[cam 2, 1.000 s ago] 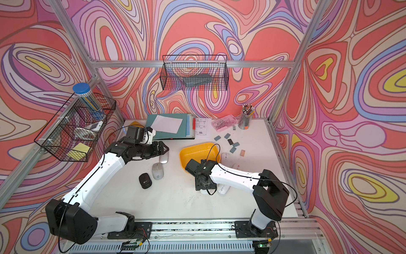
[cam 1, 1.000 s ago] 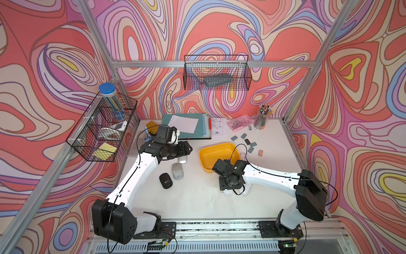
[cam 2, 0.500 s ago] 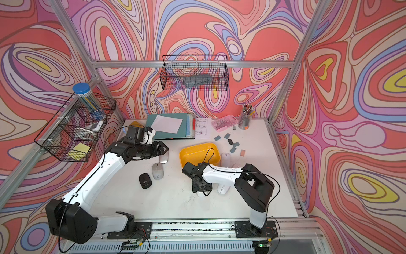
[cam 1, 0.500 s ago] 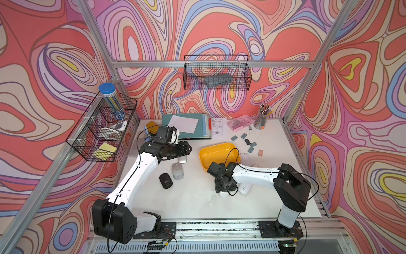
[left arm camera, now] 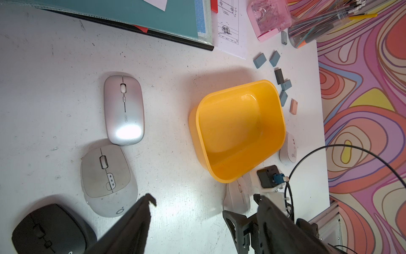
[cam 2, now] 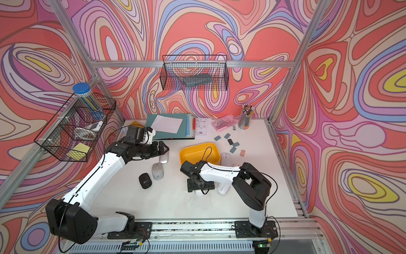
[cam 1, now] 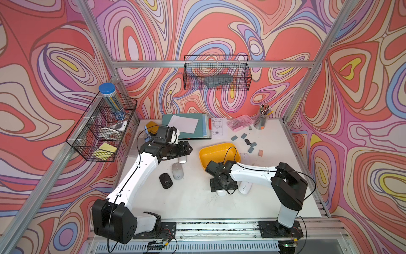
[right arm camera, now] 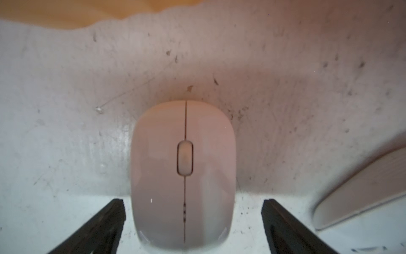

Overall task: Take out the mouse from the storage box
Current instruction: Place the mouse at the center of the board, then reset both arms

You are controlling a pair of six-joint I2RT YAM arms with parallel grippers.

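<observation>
in both top views we saw the yellow storage box (cam 1: 211, 154) in the middle of the frame. the white mouse (right arm camera: 183, 171) lay out on the table (cam 1: 193, 204) just below it, between the right gripper's (right arm camera: 193, 201) spread jaws, untouched. the left gripper (left arm camera: 203, 196) was spread too, gripping nothing. the paper's (left arm camera: 228, 28) print was too small to read.

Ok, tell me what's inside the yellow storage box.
Nothing: the storage box shows only its bare yellow floor in the left wrist view. The inner face of one side wall is partly hidden behind its own rim.
</observation>
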